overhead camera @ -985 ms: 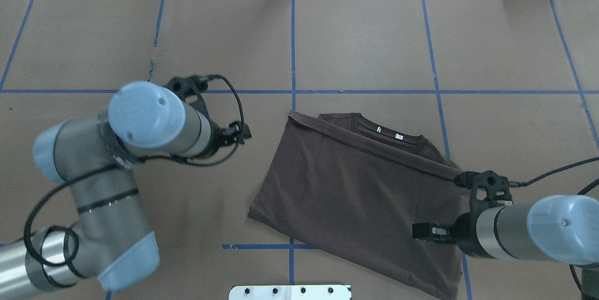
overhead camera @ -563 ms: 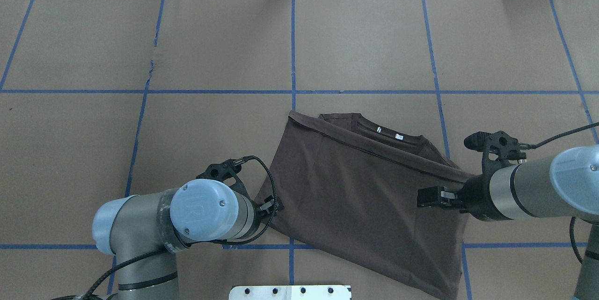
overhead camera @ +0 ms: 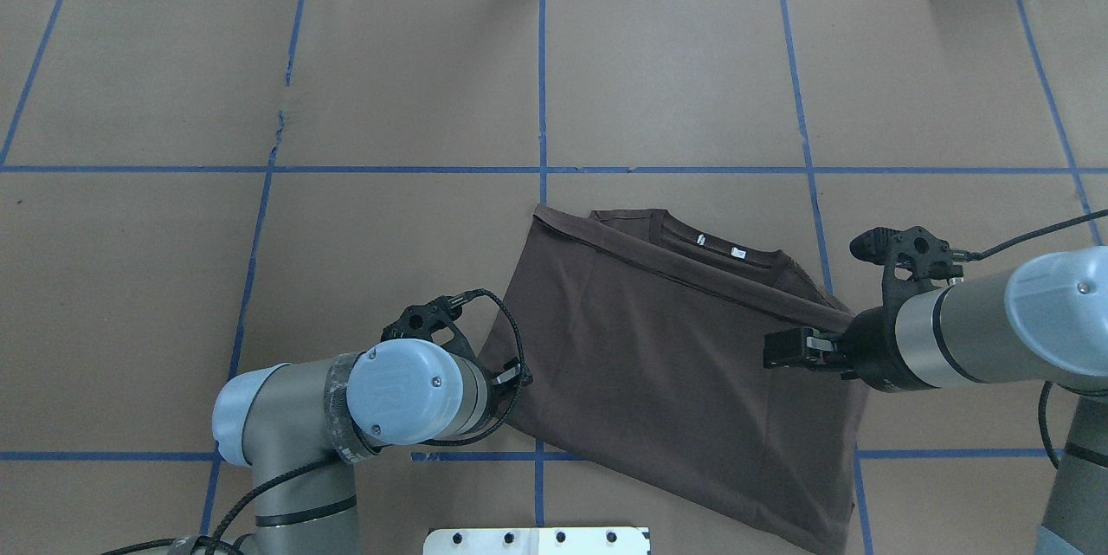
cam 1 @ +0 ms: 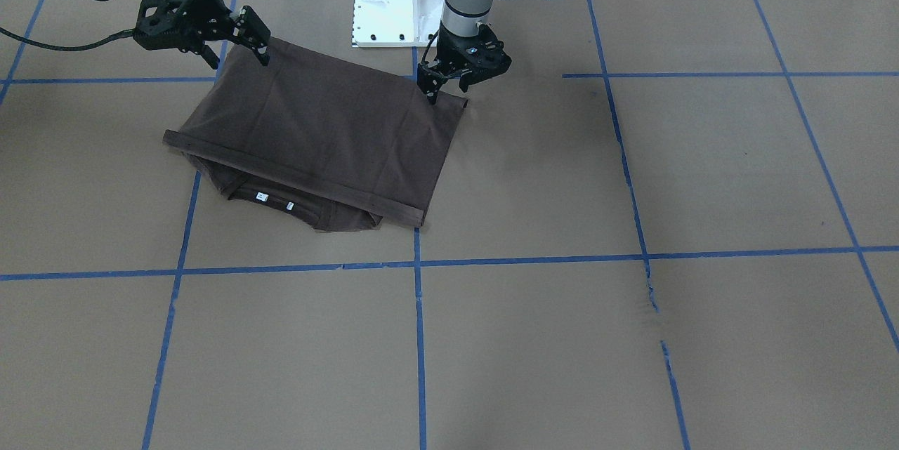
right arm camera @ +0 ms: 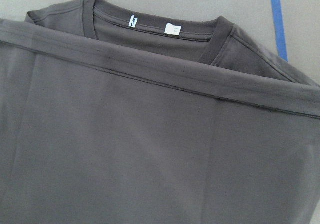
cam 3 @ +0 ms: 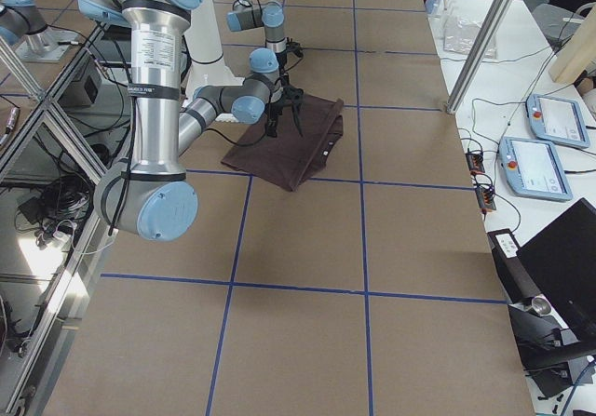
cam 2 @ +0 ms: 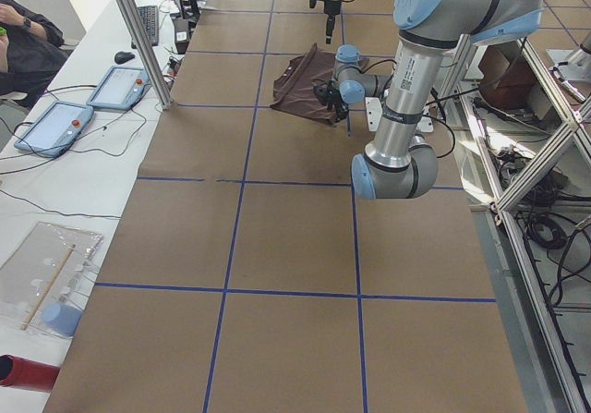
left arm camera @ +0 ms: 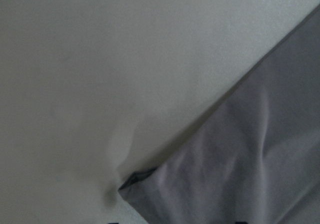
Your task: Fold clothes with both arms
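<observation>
Exterior front-facing: T-shirt (cam 1: 316,134) looks limp, I'd pinch near corners; left end effector (cam 1: 449,88), right end effector (cam 1: 237,46) spread, empty.

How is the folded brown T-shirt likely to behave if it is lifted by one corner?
Probably floppy: the T-shirt lies flat in thin layers, so it would likely drape and unfold. Likely light too, as its folded-over hem looks thin. If pushed, it may bunch rather than slide.
</observation>
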Robot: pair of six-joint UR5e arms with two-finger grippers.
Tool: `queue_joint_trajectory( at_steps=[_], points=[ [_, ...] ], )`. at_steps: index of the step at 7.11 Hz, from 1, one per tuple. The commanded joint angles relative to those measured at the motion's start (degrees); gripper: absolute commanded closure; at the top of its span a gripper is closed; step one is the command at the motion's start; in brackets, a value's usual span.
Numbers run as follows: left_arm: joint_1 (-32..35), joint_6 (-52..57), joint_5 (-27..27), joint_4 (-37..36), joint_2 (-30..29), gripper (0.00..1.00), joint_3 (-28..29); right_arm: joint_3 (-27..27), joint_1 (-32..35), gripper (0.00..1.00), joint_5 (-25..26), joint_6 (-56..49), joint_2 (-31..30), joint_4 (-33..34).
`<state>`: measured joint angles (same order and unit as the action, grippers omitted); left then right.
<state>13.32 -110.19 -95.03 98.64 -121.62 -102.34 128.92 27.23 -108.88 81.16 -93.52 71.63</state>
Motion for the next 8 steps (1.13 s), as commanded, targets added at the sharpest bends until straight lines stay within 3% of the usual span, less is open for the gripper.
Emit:
queue_joint_trajectory(
  at_steps=[1, 2, 5, 8],
  points=[
    [0.65, -0.11, 0.11, -0.03, -0.11, 0.70, 0.21, 0.01, 0.10, 0.00, -0.02, -0.04, 0.09, 0.00],
    [1.00, 0.15, 0.11, -0.03, -0.11, 1.00, 0.12, 0.01, 0.10, 0.00, -0.02, 0.05, 0.10, 0.00],
    [3.72, 2.07, -0.59, -0.46, -0.02, 1.00, -0.31, 0.10, 0.28, 0.00, -0.02, 0.05, 0.01, 0.00],
    [11.53, 8.29, -0.59, -0.47, -0.20, 1.00, 1.86, 0.10, 0.37, 0.00, -0.02, 0.05, 0.10, 0.00]
  ],
)
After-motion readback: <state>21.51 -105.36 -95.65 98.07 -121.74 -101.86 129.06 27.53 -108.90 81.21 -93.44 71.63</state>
